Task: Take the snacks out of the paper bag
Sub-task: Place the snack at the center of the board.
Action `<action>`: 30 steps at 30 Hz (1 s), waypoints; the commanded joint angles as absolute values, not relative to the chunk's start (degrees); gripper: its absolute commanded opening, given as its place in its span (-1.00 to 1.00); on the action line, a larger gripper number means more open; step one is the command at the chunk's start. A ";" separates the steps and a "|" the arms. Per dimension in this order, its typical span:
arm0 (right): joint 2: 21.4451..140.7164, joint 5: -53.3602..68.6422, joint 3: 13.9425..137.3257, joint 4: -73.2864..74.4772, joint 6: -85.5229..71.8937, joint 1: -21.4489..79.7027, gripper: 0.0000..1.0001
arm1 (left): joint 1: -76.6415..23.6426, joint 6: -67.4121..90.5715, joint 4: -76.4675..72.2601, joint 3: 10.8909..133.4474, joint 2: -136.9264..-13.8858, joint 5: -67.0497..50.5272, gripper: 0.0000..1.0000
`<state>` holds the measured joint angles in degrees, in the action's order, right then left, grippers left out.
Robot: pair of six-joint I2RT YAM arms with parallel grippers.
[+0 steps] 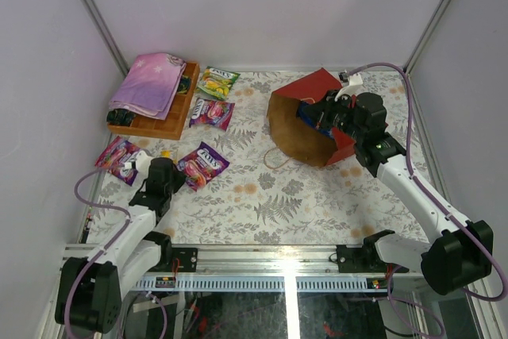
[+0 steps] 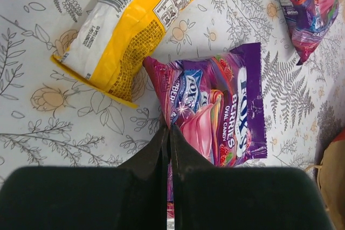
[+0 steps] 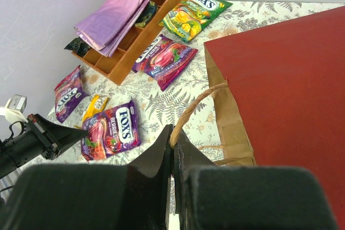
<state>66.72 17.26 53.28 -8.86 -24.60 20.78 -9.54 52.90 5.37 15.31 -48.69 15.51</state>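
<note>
The red paper bag (image 1: 317, 93) lies tilted at the back right, its brown mouth (image 1: 295, 136) facing front-left. My right gripper (image 3: 173, 133) is shut on its twisted paper handle (image 3: 199, 106), and in the top view it sits at the bag's mouth (image 1: 325, 117). A bit of dark blue (image 1: 305, 115) shows inside. My left gripper (image 2: 168, 129) is shut on the edge of a purple candy packet (image 2: 215, 111), seen from above at the front left (image 1: 202, 166). A yellow packet (image 2: 116, 30) lies just beyond it.
A wooden tray (image 1: 171, 121) with a folded pink-purple cloth (image 1: 151, 81) stands at the back left. A green-yellow packet (image 1: 218, 81) and a purple packet (image 1: 212, 113) lie beside it. Another purple packet lies near the left wall. The enclosure walls are close.
</note>
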 commanded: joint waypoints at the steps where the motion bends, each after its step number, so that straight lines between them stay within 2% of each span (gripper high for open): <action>1: 66.52 18.72 54.36 -11.45 -24.19 21.03 -1.00 | -8.90 53.02 -3.11 17.83 -52.53 17.84 -1.00; 12: 67.48 18.89 54.71 -10.55 -23.73 21.06 -1.00 | -7.61 52.88 -6.62 21.44 -60.85 19.19 -0.93; 19: 67.58 19.12 54.98 -10.26 -23.77 21.03 -1.00 | -7.12 51.34 -5.36 24.13 -62.76 18.77 -0.66; 30: 68.86 20.30 55.76 -10.73 -24.83 21.06 -1.00 | -7.13 49.33 1.05 28.65 -62.40 17.79 -0.63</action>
